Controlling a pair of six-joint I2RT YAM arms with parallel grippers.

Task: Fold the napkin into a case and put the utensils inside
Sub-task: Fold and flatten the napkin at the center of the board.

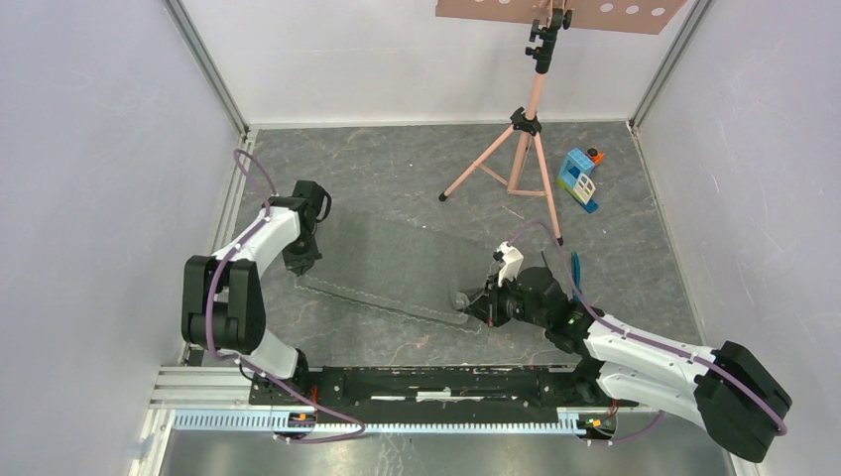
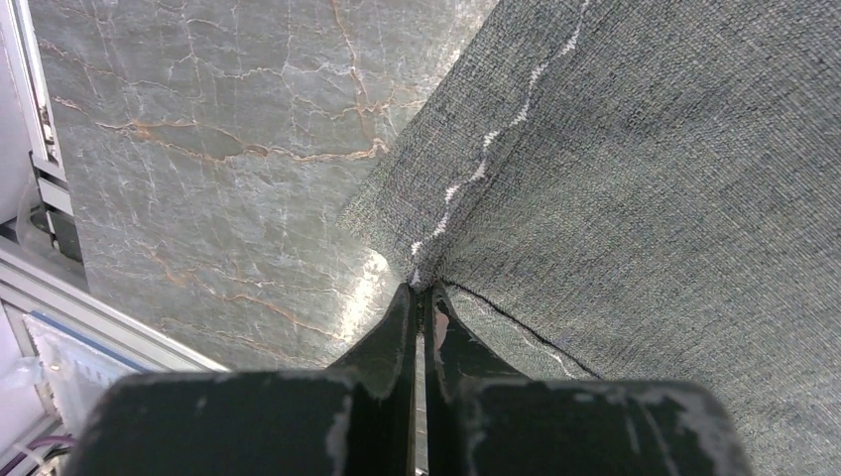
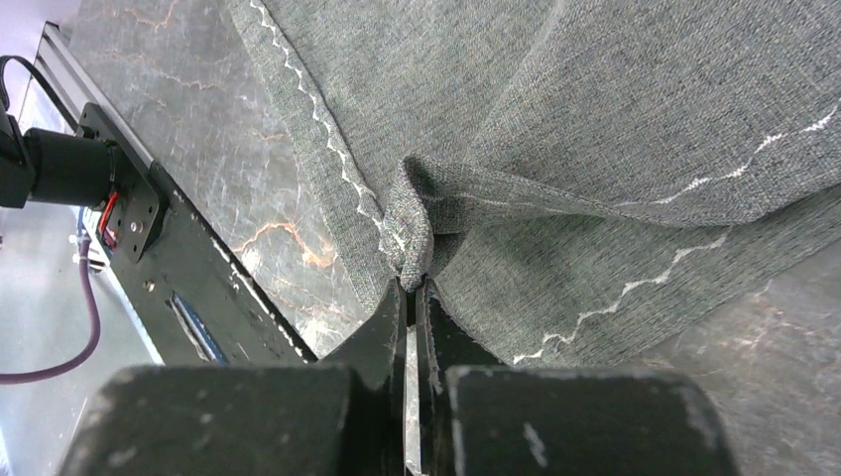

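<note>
Grey napkin (image 2: pixel 645 198) hem beside marbled floor (image 2: pixel 198 149)

napkin (image 1: pixel 397 266): 1 | teal utensils (image 1: pixel 576 268): at least 1 showing, exact count unclear | toy block house (image 1: pixel 578 178): 1 | tripod (image 1: pixel 526 129): 1 | robot arms: 2, left arm (image 1: pixel 263 233), right arm (image 1: pixel 645 352)

Top view: utensils (image 1: pixel 576 266) mostly hidden behind right arm (image 1: pixel 645 352), only a teal sliver shows, count unreadable. left gripper (image 2: pixel 421 296) tips buried under its own wrist there. Wrist views: napkin (image 2: pixel 645 198) runs off top and right edges. Board (image 1: pixel 560 12) above tripod (image 1: pixel 526 149) cropped by top edge.
</note>
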